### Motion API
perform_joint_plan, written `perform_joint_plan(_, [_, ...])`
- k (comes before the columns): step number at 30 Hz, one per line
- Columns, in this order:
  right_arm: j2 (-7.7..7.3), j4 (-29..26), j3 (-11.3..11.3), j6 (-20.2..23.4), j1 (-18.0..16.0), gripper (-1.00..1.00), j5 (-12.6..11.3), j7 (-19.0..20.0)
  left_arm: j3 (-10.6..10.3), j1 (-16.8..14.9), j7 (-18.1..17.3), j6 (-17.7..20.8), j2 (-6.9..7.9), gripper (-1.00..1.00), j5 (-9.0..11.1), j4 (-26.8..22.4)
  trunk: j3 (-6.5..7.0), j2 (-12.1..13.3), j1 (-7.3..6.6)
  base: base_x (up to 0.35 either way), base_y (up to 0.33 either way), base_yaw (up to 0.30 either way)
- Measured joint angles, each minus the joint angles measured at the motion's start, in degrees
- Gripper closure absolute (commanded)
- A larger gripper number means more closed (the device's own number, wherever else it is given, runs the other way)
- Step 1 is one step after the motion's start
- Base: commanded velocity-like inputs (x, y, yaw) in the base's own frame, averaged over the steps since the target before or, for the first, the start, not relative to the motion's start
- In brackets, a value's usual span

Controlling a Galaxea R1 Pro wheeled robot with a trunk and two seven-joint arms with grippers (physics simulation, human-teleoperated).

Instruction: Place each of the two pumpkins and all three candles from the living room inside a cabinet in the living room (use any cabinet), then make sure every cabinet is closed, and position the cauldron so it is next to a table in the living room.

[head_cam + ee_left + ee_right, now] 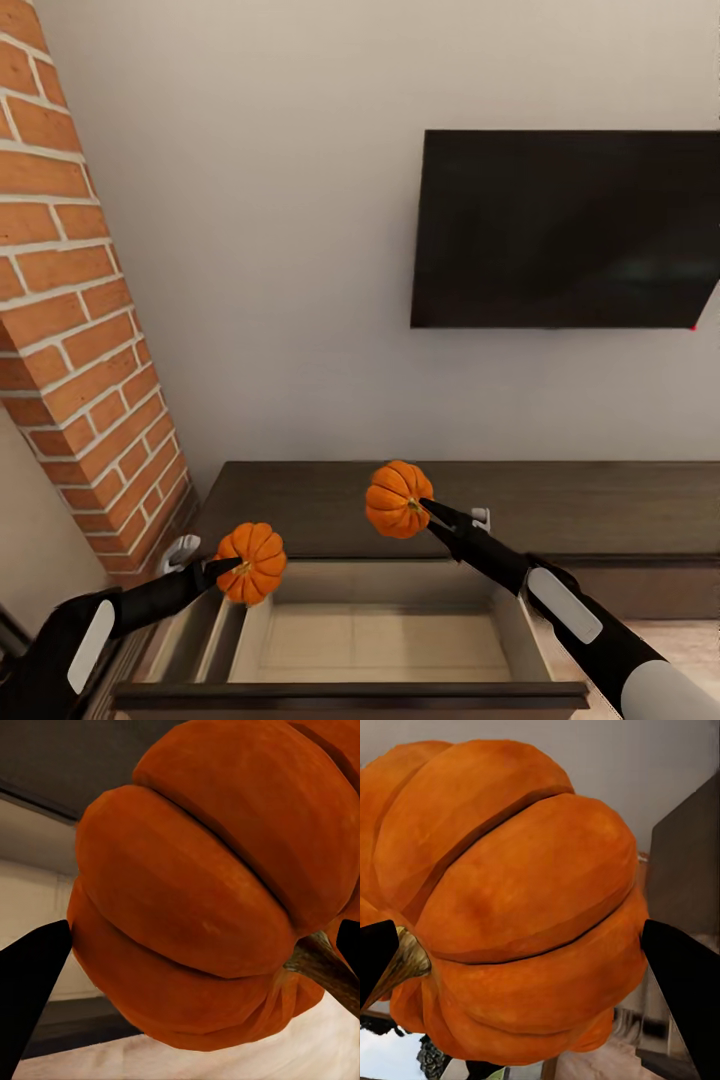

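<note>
While each gripper's jaws hold one pumpkin, left (252, 563) and right (397, 498), above the open cabinet drawer (380, 640), next both must lower and release.

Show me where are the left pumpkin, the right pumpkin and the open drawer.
left pumpkin (252, 563), head view, on its ribbed side.
right pumpkin (396, 497), head view, on its ribbed side.
open drawer (385, 640), head view, on its pale bare floor.

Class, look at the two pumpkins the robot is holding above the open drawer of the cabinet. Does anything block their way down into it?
Nothing visible does. The left pumpkin and right pumpkin hang over the open drawer, whose pale inside looks bare.
</note>
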Motion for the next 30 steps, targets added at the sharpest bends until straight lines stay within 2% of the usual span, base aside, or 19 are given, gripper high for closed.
perform_joint_plan(7, [0.00,0.0,0.0,0.0,0.0,1.00,0.0,0.0,0.0,0.0,0.0,0.0,0.00,1.00,0.0,0.0,0.00,0.0,0.01,0.124,-0.316,0.000])
perform_joint_plan(14, [0.01,0.0,0.0,-0.6,0.0,1.00,0.1,-0.3,0.1,0.0,-0.1,0.0,0.01,1.00,0.0,0.0,0.00,0.0,0.03,-0.101,-0.295,0.000])
perform_joint_plan(16, [0.41,0.1,0.0,-1.0,0.0,1.00,0.7,-5.2,0.0,0.0,-0.1,-0.1,0.00,1.00,0.2,-0.2,0.00,0.0,0.03,-0.029,-0.158,0.000])
perform_joint_plan(20, [0.63,0.0,0.3,0.9,0.0,1.00,1.0,-22.2,0.0,0.0,-0.2,-0.2,0.07,1.00,0.5,-0.6,0.00,0.0,0.02,-0.008,-0.045,0.000])
perform_joint_plan(21, [0.64,-0.1,0.4,2.4,0.0,1.00,1.0,-27.1,-0.1,0.0,0.1,-0.2,0.09,1.00,0.2,-0.6,0.00,0.0,0.02,-0.002,-0.011,0.000])
perform_joint_plan(22, [0.64,-0.2,0.5,3.2,0.0,1.00,1.2,-29.7,-0.2,0.0,0.7,-0.3,0.13,1.00,-0.6,-0.5,-0.01,0.0,0.02,-0.001,-0.007,0.000])
perform_joint_plan(23, [0.66,-0.4,0.5,3.8,0.0,1.00,0.6,-32.1,-0.2,0.0,2.0,-0.4,0.10,1.00,-2.0,-0.6,0.00,0.0,0.02,-0.001,-0.004,0.000])
perform_joint_plan(25, [0.69,-0.8,0.5,4.4,-0.1,1.00,0.8,-36.1,-0.2,-0.1,6.3,-0.5,-0.16,1.00,-4.7,-0.7,0.00,0.0,0.02,0.000,-0.002,0.000])
perform_joint_plan(27, [1.03,-1.0,0.7,4.7,-0.2,1.00,0.7,-39.9,-0.3,-0.1,11.5,-0.5,-0.50,1.00,-6.1,-1.2,0.00,0.0,0.02,0.000,-0.001,0.000])
perform_joint_plan(28, [1.82,-1.1,0.9,4.7,-0.3,1.00,0.8,-41.6,-0.4,-0.1,14.0,-0.5,-0.77,1.00,-6.4,-1.5,-0.01,0.0,0.02,0.000,0.000,0.000])
perform_joint_plan(30, [4.85,-1.2,1.5,4.6,-0.3,1.00,1.1,-45.3,-1.2,-0.1,19.7,-0.5,-2.45,1.00,-7.1,-2.1,-0.01,0.0,0.02,0.000,0.000,0.000])
